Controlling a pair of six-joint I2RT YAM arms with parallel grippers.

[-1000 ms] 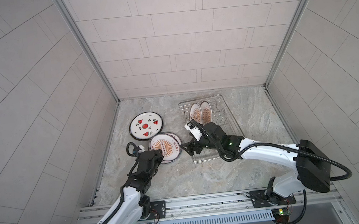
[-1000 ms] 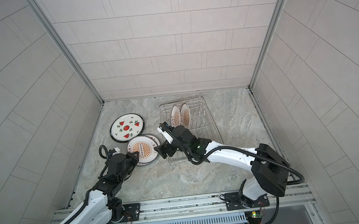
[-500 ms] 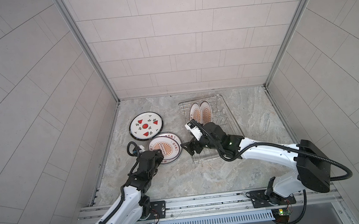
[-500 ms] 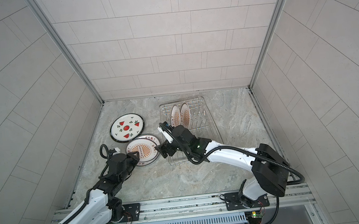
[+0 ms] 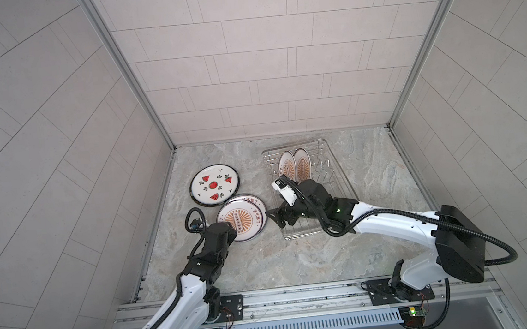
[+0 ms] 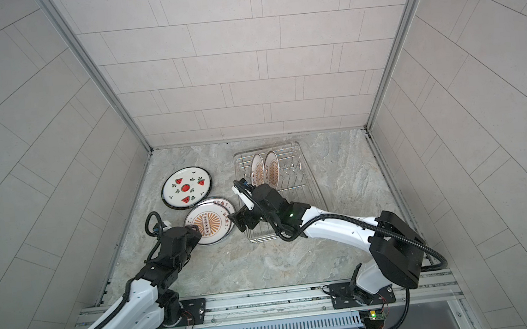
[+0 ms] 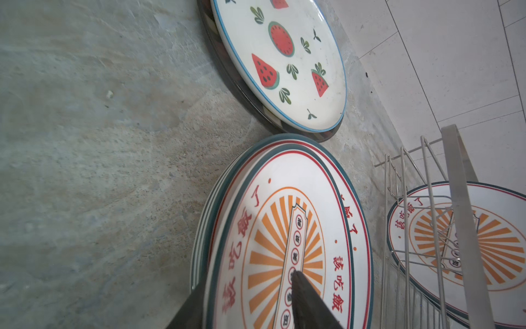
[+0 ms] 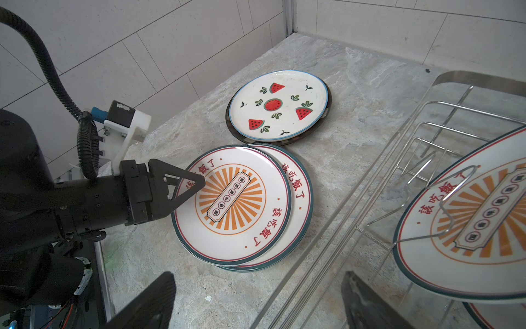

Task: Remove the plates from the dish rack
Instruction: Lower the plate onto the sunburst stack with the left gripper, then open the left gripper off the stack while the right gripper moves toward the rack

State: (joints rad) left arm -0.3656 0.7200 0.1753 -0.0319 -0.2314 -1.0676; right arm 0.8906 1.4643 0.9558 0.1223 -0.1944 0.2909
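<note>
Two sunburst plates [image 5: 287, 166] [image 6: 272, 169] stand upright in the wire dish rack [image 5: 338, 171] [image 6: 315, 183]; the right wrist view shows the nearer one [image 8: 469, 222] close up. Left of the rack lies a stack of sunburst plates [image 5: 242, 218] [image 6: 208, 220] [image 8: 233, 205]. Behind it a watermelon plate [image 5: 214, 185] [image 6: 186, 188] [image 8: 277, 105] rests on another plate. My left gripper [image 5: 233, 233] [image 7: 247, 282] [image 8: 189, 195] is open, one finger over the top sunburst plate [image 7: 284, 242] and one outside its rim. My right gripper [image 5: 275, 218] [image 8: 256, 307] is open and holds nothing, above the rack's near left rail.
Tiled walls close in the marble table [image 5: 298, 261] on three sides, and the left wall runs near the plate stacks. The arms' mounting rail [image 5: 301, 300] lies along the front edge. The rack's near half holds only bare prongs [image 5: 322, 169].
My left gripper's jaws have parted from shut, and the top sunburst plate now lies flat on its stack. The right arm has hardly moved and stays open.
</note>
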